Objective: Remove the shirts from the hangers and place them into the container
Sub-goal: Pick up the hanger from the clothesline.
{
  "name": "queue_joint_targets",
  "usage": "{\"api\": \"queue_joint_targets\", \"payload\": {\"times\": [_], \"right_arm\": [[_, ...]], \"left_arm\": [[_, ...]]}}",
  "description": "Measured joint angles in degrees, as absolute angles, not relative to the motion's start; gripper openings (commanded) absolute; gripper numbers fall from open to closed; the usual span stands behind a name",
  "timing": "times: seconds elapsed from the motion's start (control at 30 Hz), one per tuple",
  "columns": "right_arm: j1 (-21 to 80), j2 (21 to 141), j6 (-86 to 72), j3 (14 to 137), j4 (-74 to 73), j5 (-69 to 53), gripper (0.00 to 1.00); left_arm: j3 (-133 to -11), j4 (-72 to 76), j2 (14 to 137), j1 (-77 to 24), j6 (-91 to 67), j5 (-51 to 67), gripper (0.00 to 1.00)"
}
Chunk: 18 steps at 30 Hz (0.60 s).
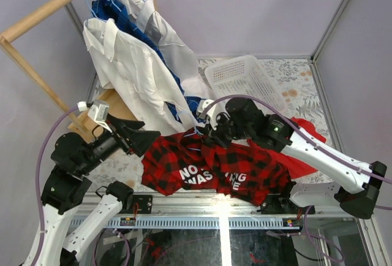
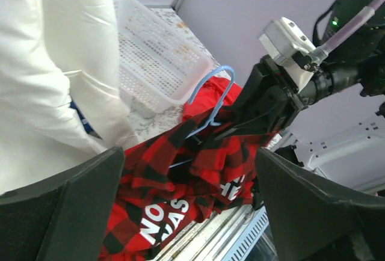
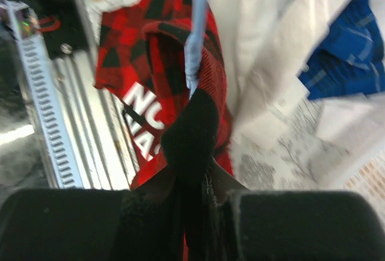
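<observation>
You are working in a robotics lab cell, not a home. Plain lilac wall panels (image 1: 257, 8) sit in bare metal framing (image 1: 335, 18). The counter (image 1: 294, 73) wears a floral cover, yet its near edge is a slotted aluminium rail (image 1: 184, 222) carrying the left arm (image 1: 67, 174) and right arm (image 1: 324, 159), with a cable (image 1: 39, 168) looping loose. The wooden rack (image 1: 43, 18), shirts (image 1: 131, 64), wire hanger (image 3: 195, 32) and plastic basket (image 1: 229, 62) look like staged laundry props.
</observation>
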<state>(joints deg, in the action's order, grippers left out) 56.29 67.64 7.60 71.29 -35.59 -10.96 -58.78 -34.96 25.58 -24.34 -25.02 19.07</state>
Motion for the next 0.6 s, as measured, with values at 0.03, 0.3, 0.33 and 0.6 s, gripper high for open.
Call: {"api": "queue_joint_targets", "payload": {"times": [0.03, 0.3, 0.33, 0.6], "right_arm": [[56.0, 68.5, 7.0, 71.3, -33.9, -13.2, 0.00], [54.3, 67.2, -1.3, 62.1, -18.3, -23.3, 0.00], [54.1, 66.2, -3.4, 59.8, -15.6, -23.9, 0.00], [53.9, 66.1, -13.5, 53.2, -5.6, -26.5, 0.00]], "left_arm": [[-58.1, -33.7, 25.9, -24.3, -25.0, 20.4, 0.78], [-50.1, -22.3, 30.4, -24.3, -26.2, 30.8, 0.52], [-48.9, -20.9, 30.5, -24.3, -26.9, 31.7, 0.51], [-41.0, -12.1, 27.2, -24.3, -32.9, 34.8, 0.45]]}}
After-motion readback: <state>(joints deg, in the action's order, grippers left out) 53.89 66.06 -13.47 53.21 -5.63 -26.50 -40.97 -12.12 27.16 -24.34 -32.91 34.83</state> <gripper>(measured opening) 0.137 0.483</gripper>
